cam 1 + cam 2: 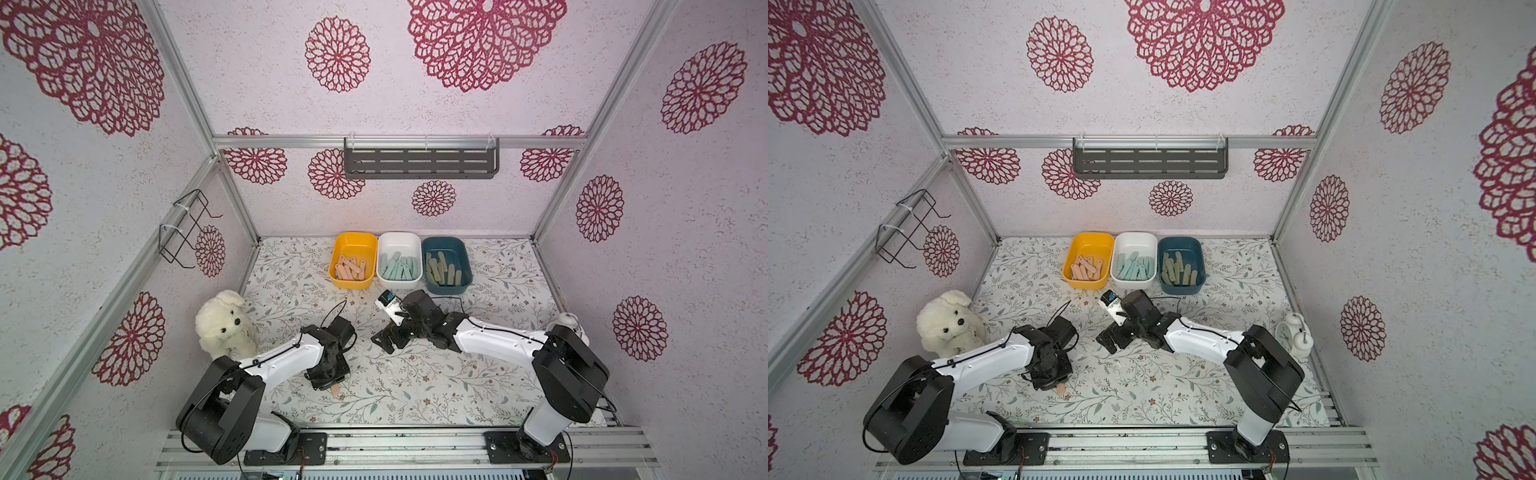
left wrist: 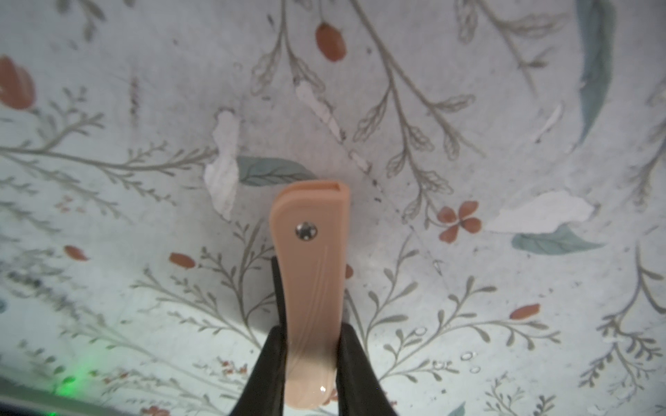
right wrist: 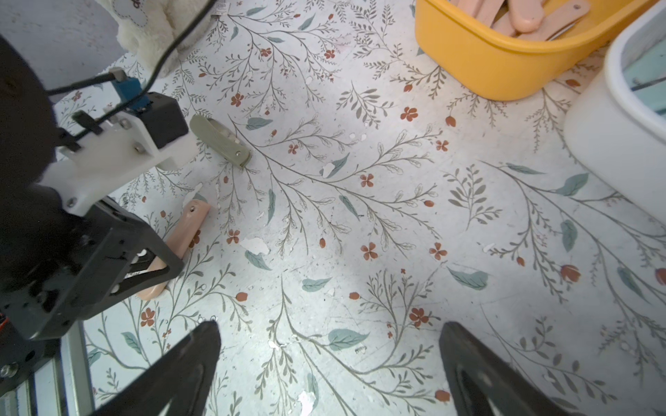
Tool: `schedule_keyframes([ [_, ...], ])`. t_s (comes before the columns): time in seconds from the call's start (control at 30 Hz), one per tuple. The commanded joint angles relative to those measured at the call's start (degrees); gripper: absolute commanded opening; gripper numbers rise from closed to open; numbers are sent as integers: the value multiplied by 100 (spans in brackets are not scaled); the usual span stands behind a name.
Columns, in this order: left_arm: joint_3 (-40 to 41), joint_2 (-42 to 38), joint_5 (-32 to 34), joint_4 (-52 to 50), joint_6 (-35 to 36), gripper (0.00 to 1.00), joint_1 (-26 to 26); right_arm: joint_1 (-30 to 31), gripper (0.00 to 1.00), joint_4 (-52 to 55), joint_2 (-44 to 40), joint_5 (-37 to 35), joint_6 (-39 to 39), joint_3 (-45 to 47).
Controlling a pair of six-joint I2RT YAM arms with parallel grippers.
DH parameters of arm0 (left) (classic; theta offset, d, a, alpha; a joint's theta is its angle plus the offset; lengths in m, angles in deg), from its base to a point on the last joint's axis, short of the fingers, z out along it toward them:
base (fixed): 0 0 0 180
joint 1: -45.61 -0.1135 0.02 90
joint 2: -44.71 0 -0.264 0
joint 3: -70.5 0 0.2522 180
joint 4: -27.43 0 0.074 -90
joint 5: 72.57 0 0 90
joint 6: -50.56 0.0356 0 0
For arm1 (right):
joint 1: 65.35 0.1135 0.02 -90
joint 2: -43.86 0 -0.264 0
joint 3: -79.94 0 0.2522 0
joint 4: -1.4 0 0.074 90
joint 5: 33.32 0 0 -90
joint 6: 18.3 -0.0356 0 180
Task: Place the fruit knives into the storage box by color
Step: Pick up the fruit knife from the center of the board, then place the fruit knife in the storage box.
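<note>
One peach-pink knife [image 2: 310, 259] sits pinched inside the left gripper [image 2: 311, 333] — the right gripper [image 3: 329, 345] gapes wide, empty.

peach knife [image 2: 310, 281]: clamped by left fingers [image 2: 268, 360] at rounded end | olive knife [image 3: 220, 144]: lying loose, flat, nearby

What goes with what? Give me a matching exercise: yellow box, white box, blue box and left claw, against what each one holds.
1 yellow box
2 white box
3 blue box
4 left claw

A mint-teal knives
B single peach-pink knife
C olive knives
D several peach-pink knives

Pairs: 1-D, 2-A, 3-C, 4-B
</note>
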Motion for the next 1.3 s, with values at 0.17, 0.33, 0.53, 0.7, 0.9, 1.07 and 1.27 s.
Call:
schedule_keyframes([
  [0.17, -3080, 1180, 837, -630, 1812, 9, -917, -386, 100, -365, 123, -127, -264, -648],
  [0.33, -5598, 2915, 718, -974, 2742, 8, -1465, -710, 99, -526, 263, -48, -358, -853],
  [0.53, -8854, 5227, 821, -1603, 3336, 9, -1658, -901, 99, -471, 537, 103, -345, -1053],
  [0.7, -10621, 6486, 578, -2114, 3559, 23, -1706, -873, 99, -448, 783, 415, -318, -1193],
  [0.9, -10398, 5812, 283, -2068, 3351, 80, -1711, -295, 94, -590, 1380, 497, 2, -1620],
  [1.07, -8675, 4073, 261, -1675, 2944, 96, -2050, 441, 74, -606, 2597, 651, 377, -2757],
  [1.27, -7425, 2942, -92, -1473, 2874, 98, -2518, 944, 71, 523, 4553, 794, 941, -5374],
])
